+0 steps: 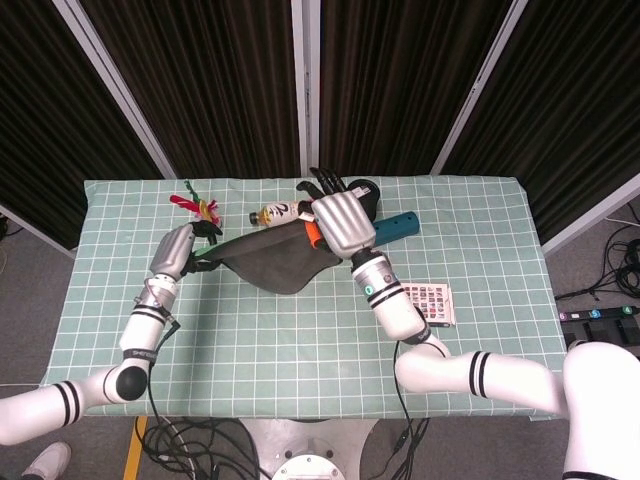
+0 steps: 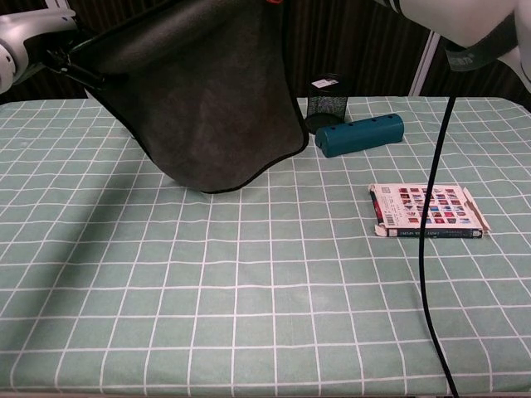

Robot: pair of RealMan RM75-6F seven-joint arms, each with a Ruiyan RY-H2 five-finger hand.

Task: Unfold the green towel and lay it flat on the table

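Observation:
The green towel (image 1: 272, 263) looks dark grey-green and hangs in the air, stretched between my two hands above the back left of the table. In the chest view the towel (image 2: 207, 91) spreads as a wide sheet whose lowest corner hangs just above the cloth. My left hand (image 1: 178, 250) grips its left corner, and that hand also shows at the top left of the chest view (image 2: 33, 33). My right hand (image 1: 340, 222) holds the right corner, fingers stretched out toward the back. What lies behind the towel is hidden in the chest view.
A small bottle (image 1: 275, 212) and a red-green toy (image 1: 200, 207) lie at the back. A black mesh cup (image 2: 325, 108) and a teal block (image 2: 358, 134) sit back right. A flat cardboard box lies at the right. A black cable (image 2: 431, 249) hangs down.

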